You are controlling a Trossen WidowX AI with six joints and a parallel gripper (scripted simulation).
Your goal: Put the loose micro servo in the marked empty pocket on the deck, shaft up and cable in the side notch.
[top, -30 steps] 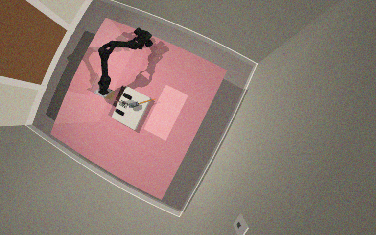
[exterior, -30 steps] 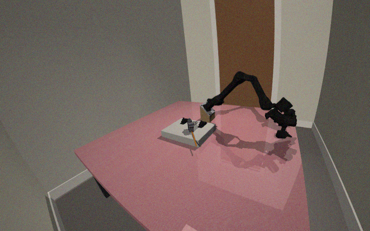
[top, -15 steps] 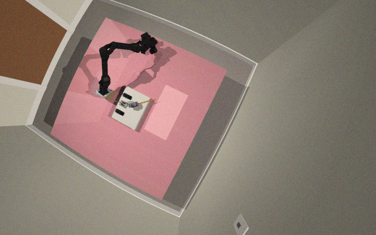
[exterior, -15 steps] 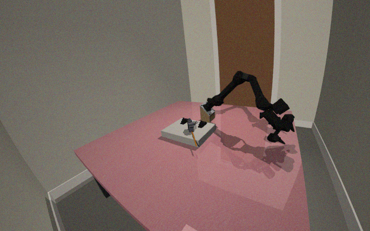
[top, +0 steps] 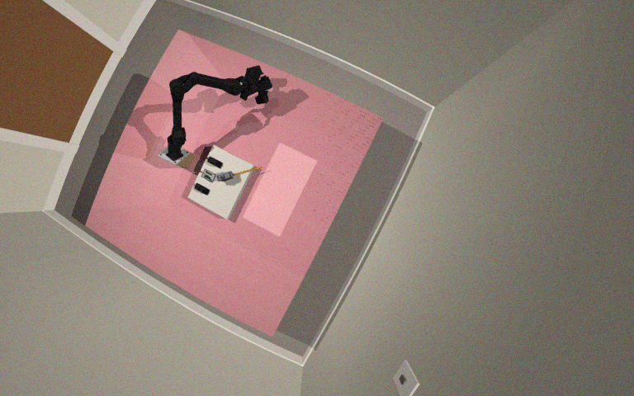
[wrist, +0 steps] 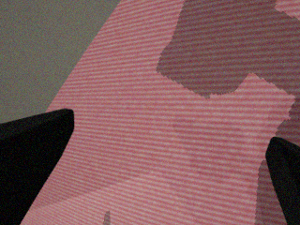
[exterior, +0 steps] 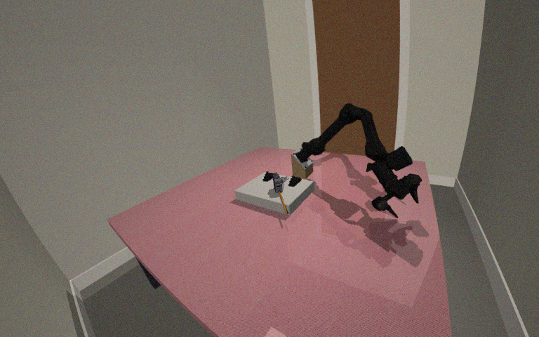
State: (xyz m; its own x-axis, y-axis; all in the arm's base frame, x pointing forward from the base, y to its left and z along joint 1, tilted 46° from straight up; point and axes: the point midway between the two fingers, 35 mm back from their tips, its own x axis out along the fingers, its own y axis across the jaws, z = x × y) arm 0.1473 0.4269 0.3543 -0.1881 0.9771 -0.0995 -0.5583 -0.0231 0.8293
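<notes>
Pincer (top: 265, 100) (exterior: 406, 209) (wrist: 172, 133) fingers spread wide and empty, best swung level above the deck (top: 223, 201) (exterior: 254, 192), then lowered squarely astride the servo (top: 224, 176) (exterior: 278, 183)

Black arm (top: 177, 110) (exterior: 371, 130) arched high, elbow bent. Gripper (top: 266, 91) (exterior: 404, 209) (wrist: 172, 133) well apart from the white deck, fingers wide open, nothing between, tips angled downward.

So the deck (top: 224, 200) (exterior: 258, 199) sits on the counter (top: 186, 242) (exterior: 222, 246), right near the arm's base (top: 163, 154) (exterior: 309, 170). Servo's (top: 224, 176) (exterior: 278, 183) on the deck, just beside the pocket (top: 208, 175), cable (top: 248, 171) (exterior: 283, 202) reaching past the deck's edge. Claw's (top: 264, 91) (exterior: 403, 206) well apart from it all.
</notes>
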